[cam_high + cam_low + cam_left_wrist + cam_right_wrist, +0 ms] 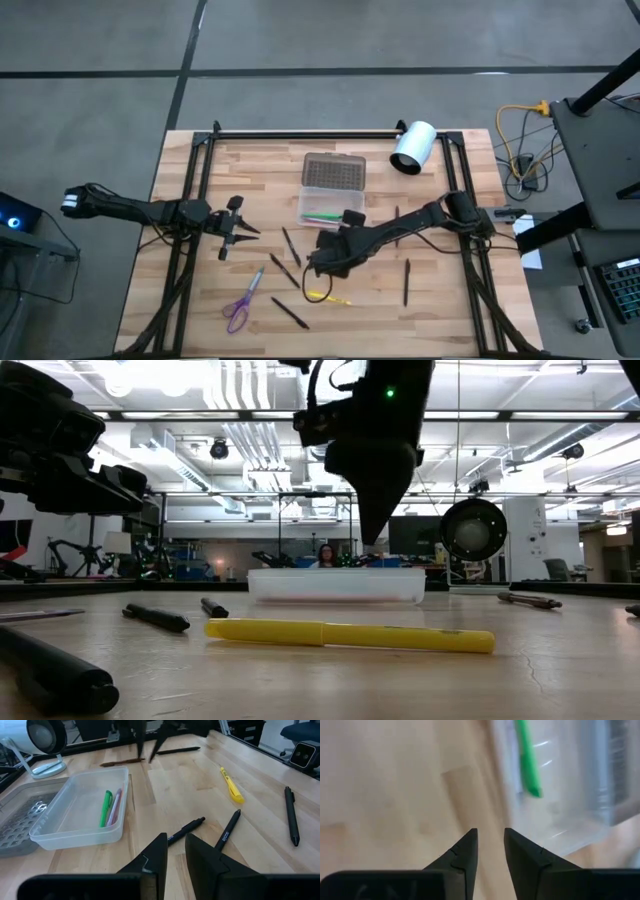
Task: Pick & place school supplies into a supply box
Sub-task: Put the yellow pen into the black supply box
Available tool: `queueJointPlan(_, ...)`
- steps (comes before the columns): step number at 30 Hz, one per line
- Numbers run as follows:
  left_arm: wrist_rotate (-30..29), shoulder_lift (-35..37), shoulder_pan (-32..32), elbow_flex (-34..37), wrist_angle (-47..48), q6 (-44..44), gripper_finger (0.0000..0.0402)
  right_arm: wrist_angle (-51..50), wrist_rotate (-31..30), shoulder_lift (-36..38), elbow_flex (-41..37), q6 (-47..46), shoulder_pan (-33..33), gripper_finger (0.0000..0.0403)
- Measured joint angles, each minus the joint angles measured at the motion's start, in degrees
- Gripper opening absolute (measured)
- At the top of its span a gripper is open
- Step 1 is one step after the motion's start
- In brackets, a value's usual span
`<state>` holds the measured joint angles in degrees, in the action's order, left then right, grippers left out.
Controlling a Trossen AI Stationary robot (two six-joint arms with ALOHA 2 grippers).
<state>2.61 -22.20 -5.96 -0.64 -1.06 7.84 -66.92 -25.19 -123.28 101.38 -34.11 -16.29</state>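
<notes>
Right gripper [322,268] hangs empty, fingers slightly parted, over table near supply box [328,205]; left wrist view shows green pen [106,808] inside.

Around your wooden bench [200,300] you see a grey concrete floor [90,60] crossed by dark seams. Off to the right stands a dark cart [600,150], with yellow and grey cables [522,140] coiled on the floor beside it. Level across the bench, you look into a wide workshop: an open ceiling with white ducts [245,420] and long strip lights [500,415], a white column [525,535] at the right, and a person [326,555] seated far back among benches and equipment.
</notes>
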Motion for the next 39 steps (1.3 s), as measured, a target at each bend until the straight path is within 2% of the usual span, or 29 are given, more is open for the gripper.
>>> queueJointPlan(7,0.0,0.0,0.0,0.0,0.0,0.0,0.0054,0.2,6.1,0.0,0.3,-0.4,-1.5,0.0082)
queueJointPlan(14,0.0,0.0,0.0,0.0,0.0,0.0,0.0054,0.4,6.4,0.0,0.3,-0.7,-4.6,0.0086)
queueJointPlan(22,0.0,0.0,0.0,0.0,0.0,0.0,0.0054,2.0,6.5,0.0,0.3,-7.8,-8.7,0.0074)
queueJointPlan(30,0.0,0.0,0.0,0.0,0.0,0.0,0.0054,7.4,16.8,-0.1,0.3,-10.1,-9.4,0.0076)
queueJointPlan(39,0.0,0.0,0.0,0.0,0.0,0.0,0.0054,12.8,19.4,-0.6,0.3,-9.4,-10.0,0.007)
